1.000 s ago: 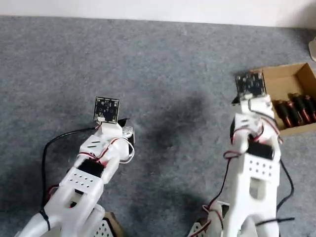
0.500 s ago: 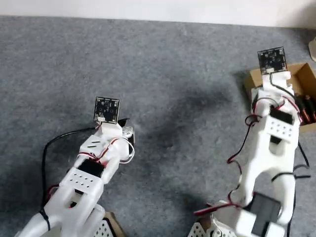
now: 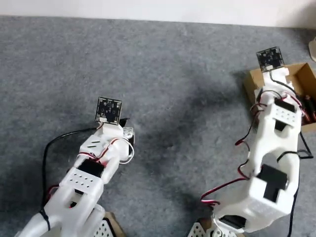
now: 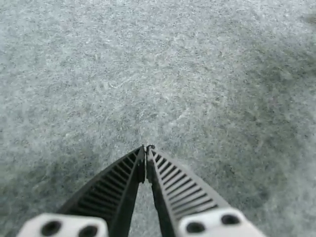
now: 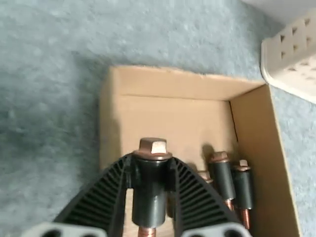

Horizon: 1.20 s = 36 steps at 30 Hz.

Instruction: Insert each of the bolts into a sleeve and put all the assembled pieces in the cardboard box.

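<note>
A brown open cardboard box (image 5: 168, 84) is taken as the landmark. Several assembled pieces (image 5: 221, 174), each a copper-coloured bolt in a black cylindrical sleeve, are already laid side by side in the box against one side wall. One more assembled piece (image 5: 150, 192) of the same kind is gripped by the right claw (image 5: 151, 165). The black ribbed fingers are closed on the sleeve, and the hexagonal copper head (image 5: 152, 146) is seen just beyond the tips. This piece is held over the inside of the box, beside the pieces that lie there. Whether it touches the box floor cannot be told. The insertion for this piece is therefore done. It is judged that the piece must next be released into the box and that the task is in a late stage.

The left claw (image 4: 146, 158) is held well apart from the box over the grey felt-like cover of the desk (image 4: 148, 59). Its fingers are closed together and nothing is gripped between them.

Compared with one second ago, the right arm (image 3: 276, 128) is stretched further forward. At that time its wrist was at the near corner of the box (image 3: 303, 75); now it is placed over the box. Since half a second ago only a small further shift is noticed. The left arm (image 3: 94, 163) is found in the same place in all three high views.
</note>
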Available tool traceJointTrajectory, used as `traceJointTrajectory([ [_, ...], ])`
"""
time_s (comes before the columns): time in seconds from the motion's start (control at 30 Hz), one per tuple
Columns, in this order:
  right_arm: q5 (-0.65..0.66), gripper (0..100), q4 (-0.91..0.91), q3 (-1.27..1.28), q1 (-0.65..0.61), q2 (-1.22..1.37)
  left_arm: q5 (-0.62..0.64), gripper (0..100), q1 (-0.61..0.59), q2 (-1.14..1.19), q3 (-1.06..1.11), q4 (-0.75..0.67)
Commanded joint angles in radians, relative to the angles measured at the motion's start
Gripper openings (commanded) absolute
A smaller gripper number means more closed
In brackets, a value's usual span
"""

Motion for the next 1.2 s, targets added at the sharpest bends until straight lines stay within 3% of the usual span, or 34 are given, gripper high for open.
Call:
traceJointTrajectory([
  [0.0,0.029,0.5,-0.038,-0.093,0.036,0.021,-0.008,3,-0.007,0.005,-0.008,-0.023],
  [0.43,0.04,0.5,-0.039,-0.096,0.061,0.12,-0.008,3,-0.007,0.005,-0.008,-0.023],
  [0.6,-0.015,0.7,-0.039,-0.094,0.058,0.122,-0.008,3,-0.007,0.005,-0.008,-0.023],
  [0.83,-0.015,10.2,-0.038,-0.064,0.061,0.119,-0.008,3,-0.007,0.005,-0.008,-0.023],
  [1.17,-0.078,10.4,-0.036,-0.039,0.053,0.116,-0.008,3,-0.007,0.005,-0.01,-0.023],
])
